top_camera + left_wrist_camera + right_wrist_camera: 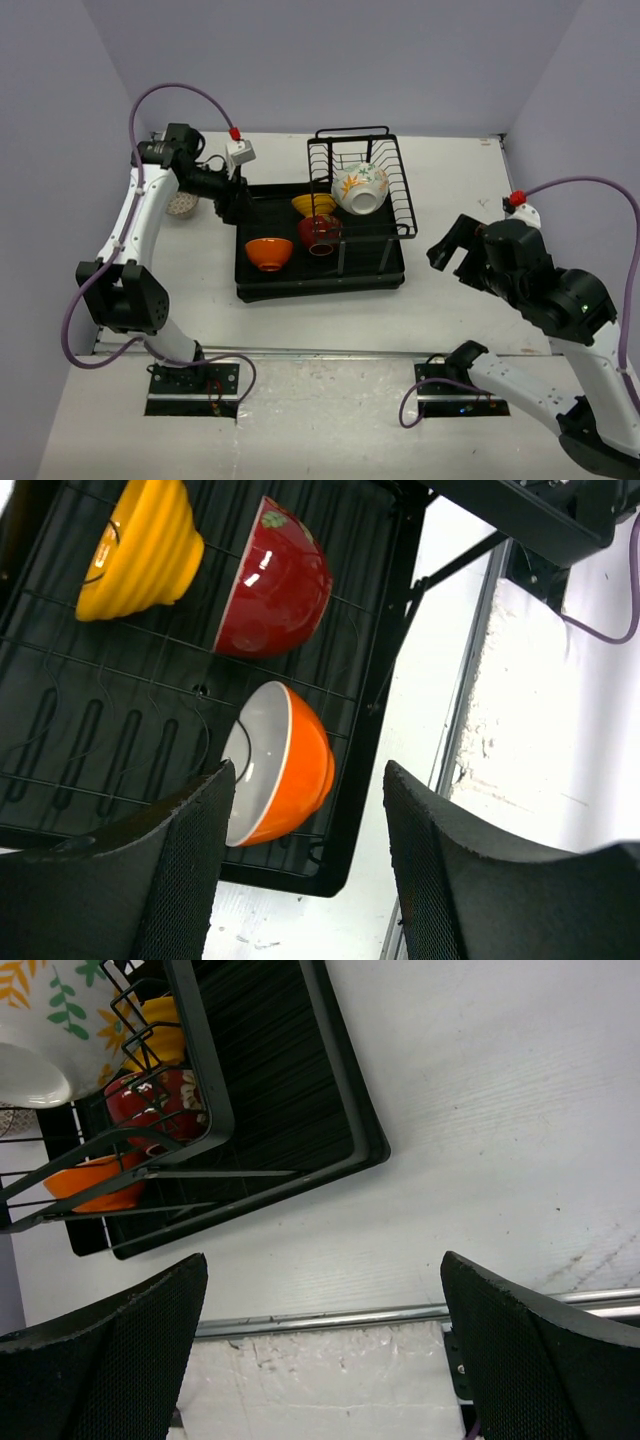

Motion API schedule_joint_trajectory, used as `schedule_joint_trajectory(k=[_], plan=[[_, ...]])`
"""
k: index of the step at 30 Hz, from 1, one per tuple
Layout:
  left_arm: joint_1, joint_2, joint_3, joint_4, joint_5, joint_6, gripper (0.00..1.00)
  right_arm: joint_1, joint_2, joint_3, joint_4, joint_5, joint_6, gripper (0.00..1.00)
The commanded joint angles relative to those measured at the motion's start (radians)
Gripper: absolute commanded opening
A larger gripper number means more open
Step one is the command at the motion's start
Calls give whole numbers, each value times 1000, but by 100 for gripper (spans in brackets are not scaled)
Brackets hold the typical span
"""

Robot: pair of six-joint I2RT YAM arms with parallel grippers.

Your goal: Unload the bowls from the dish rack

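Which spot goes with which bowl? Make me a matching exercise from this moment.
Bowls:
1. orange bowl
2. red bowl
3. floral bowl
4. patterned white bowl

Places:
A. on the table, left of the rack
B. in the wire basket
C. rack's near-left part
D. rack's middle

Pairs: 1-C, 2-D, 3-B, 4-A
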Motion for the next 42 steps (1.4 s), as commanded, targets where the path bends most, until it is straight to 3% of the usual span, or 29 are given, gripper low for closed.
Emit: schedule_joint_trajectory(k=[1,12,28,35,42], plan=[[-6,-43,-42,-12,-28,3,63,3,-30,-6,21,8,-7,99],[-32,12,-196,-8,-63,137,59,3,-70,16,-15,14,3,99],[-61,102,-223,65,-97,149,59,3,-65,29,-38,32,6,99],[-75,128,-237,28,-73,186,36,3,-53,28,-50,36,11,99],[-91,155,-230,-11,-28,235,29,3,-51,11,-50,26,17,99]])
